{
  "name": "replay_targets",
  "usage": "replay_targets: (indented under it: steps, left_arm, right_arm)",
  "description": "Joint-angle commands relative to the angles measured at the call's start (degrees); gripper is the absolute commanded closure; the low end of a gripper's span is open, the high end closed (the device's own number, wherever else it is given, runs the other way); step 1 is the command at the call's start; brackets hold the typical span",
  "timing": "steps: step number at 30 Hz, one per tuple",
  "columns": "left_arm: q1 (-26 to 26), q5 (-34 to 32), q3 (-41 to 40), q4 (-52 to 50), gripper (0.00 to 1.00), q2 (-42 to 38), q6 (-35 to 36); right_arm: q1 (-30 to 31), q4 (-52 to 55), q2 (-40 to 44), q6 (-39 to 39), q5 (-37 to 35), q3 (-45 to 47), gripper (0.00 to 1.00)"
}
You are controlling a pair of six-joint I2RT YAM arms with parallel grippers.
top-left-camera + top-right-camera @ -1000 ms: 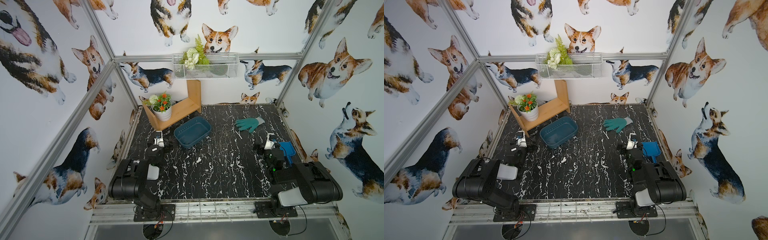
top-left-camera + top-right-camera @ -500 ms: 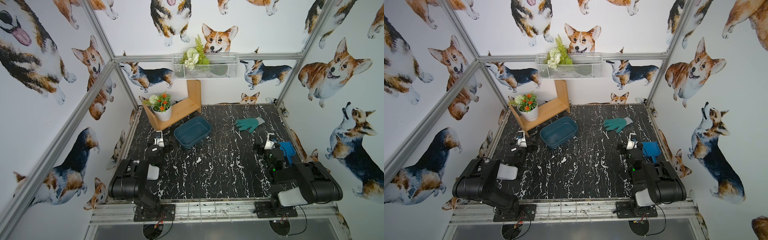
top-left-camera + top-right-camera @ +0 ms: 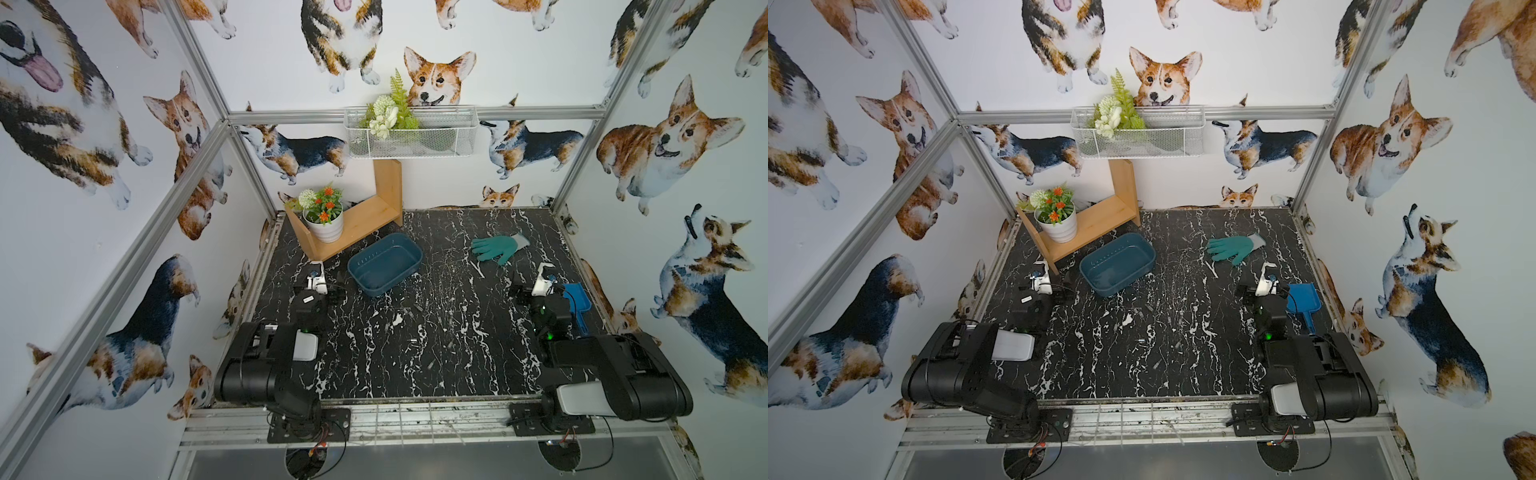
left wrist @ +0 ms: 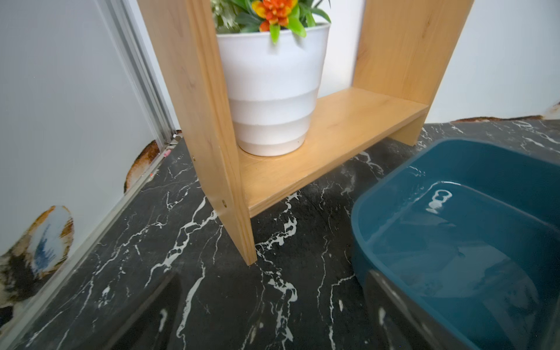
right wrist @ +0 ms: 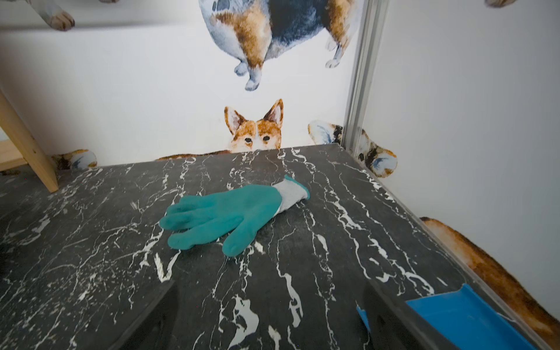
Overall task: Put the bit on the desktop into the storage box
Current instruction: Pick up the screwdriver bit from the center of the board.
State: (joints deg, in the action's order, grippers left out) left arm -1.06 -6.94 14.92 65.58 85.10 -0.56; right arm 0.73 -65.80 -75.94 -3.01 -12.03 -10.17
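Item: bits [image 3: 405, 309], small dark pieces scattered at centre of desktop [image 3: 457, 374], between arms. Long axes too small to read. storage box [image 3: 384, 270] looks empty.
left gripper [image 3: 319, 289]: jaws spread wide, empty, storage box just beside it. Nearest bits lie inboard, back toward robot.
right gripper [image 3: 542, 291]: spread wide, empty, farther off.
Judged: left arm nearer.
Versus earlier frames: right arm shifted slightly right, objects unchanged.

Held low, left end effector [image 4: 272, 318], right end effector [image 5: 272, 318], both spread wide, empty
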Motion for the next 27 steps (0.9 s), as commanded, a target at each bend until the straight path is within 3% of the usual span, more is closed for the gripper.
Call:
replay_targets:
  steps: [1,4,8,12,15,19,23,27]
  left_arm:
    - [0.1,-4.1,0.6,-5.8,0.0,-5.2,-1.3]
    - [0.1,-5.8,2.2,-13.0,0.0,-11.1,-3.5]
    - [0.2,-12.1,5.7,-28.4,0.0,-19.6,-15.5]
    - [0.4,-16.1,8.3,-42.8,0.0,-27.9,-26.7]
    - [0.4,-9.4,7.8,-45.1,0.0,-32.9,-26.7]
    - [0.4,0.9,7.3,-46.9,0.0,-36.8,-27.6]
    - [-0.3,9.8,6.4,-45.6,0.0,-37.4,-29.6]
    - [-5.5,10.7,6.0,-44.3,0.0,-37.2,-29.4]
  right_arm:
    - [0.0,10.4,4.9,-1.7,-2.6,-2.9,0.0]
    - [0.0,20.6,10.9,-8.1,-3.4,-6.3,0.0]
    - [0.0,35.6,18.3,-16.6,-1.1,-11.0,0.0]
    - [0.0,46.4,23.0,-20.2,7.9,-14.9,0.0]
    - [0.1,49.0,26.0,-22.3,14.6,-15.2,0.0]
    - [2.6,54.7,26.6,-23.6,17.8,-17.3,0.0]
    - [11.4,59.1,23.6,-24.3,13.6,-19.8,0.0]
    - [20.9,61.4,18.1,-26.8,9.2,-22.0,0.0]
